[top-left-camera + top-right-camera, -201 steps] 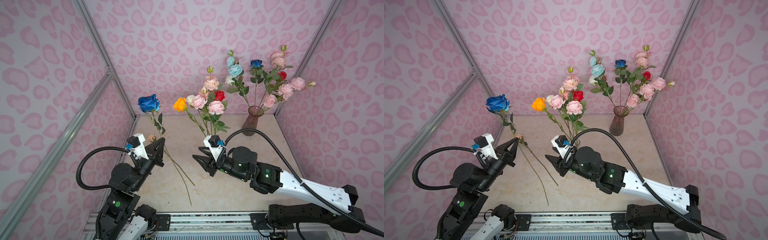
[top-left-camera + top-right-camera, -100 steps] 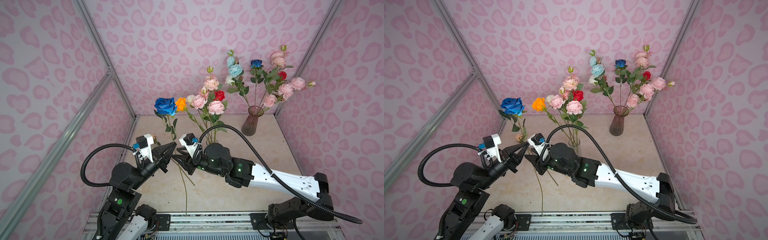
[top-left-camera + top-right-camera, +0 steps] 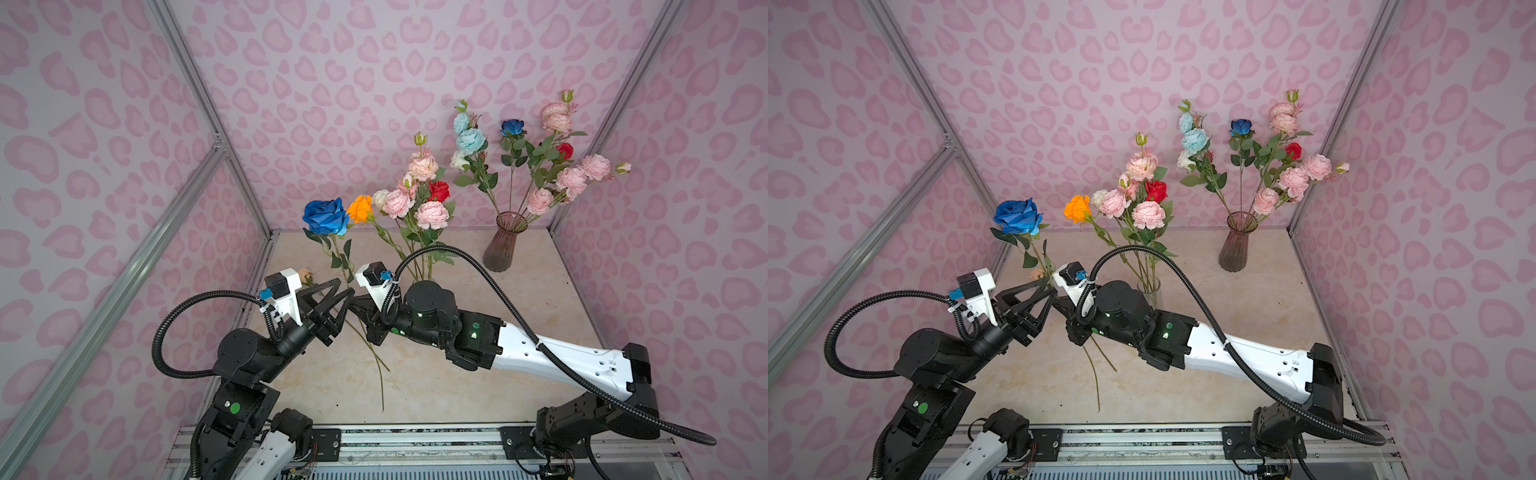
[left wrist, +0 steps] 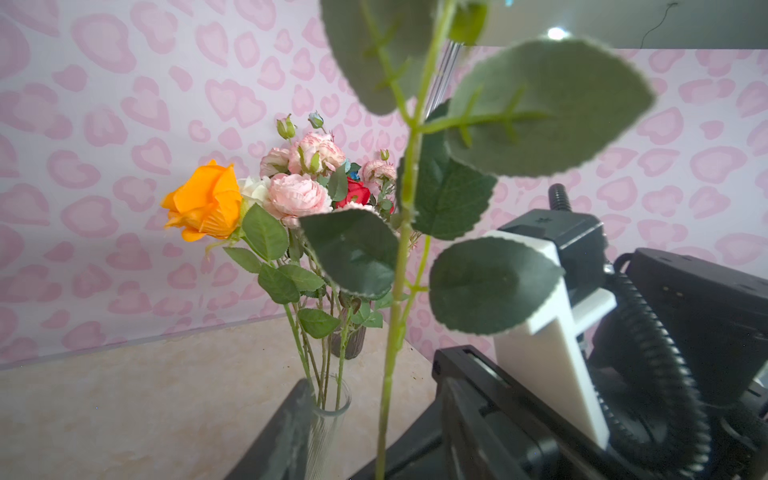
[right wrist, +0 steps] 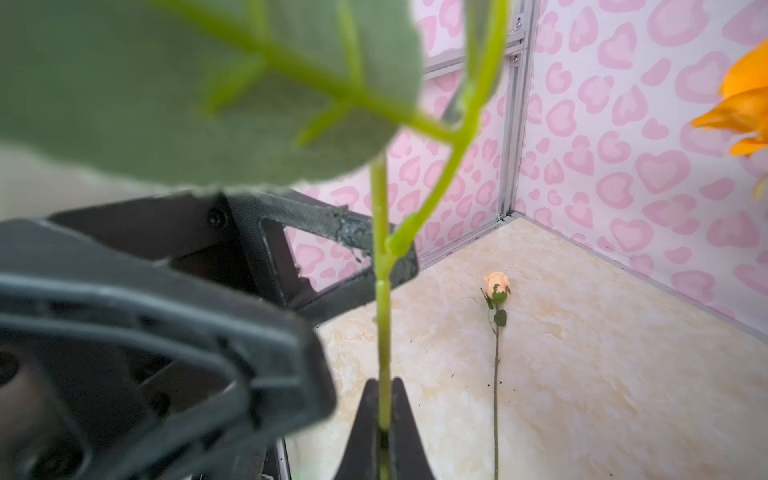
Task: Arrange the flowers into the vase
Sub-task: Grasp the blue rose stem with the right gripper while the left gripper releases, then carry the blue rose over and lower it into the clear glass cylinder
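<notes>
While the jaws of the right gripper (image 5: 384, 401) are clamping the upright stem of the dark blue artificial rose (image 3: 325, 217), left of frame centre, the left gripper (image 3: 348, 286) is holding its jaws apart beside it, farther from the clear glass vase (image 4: 326, 428)

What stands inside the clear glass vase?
Stems of the orange rose, pink peonies, a red rose and a white flower stand inside the clear glass vase. Its base is hidden behind the right arm.
</notes>
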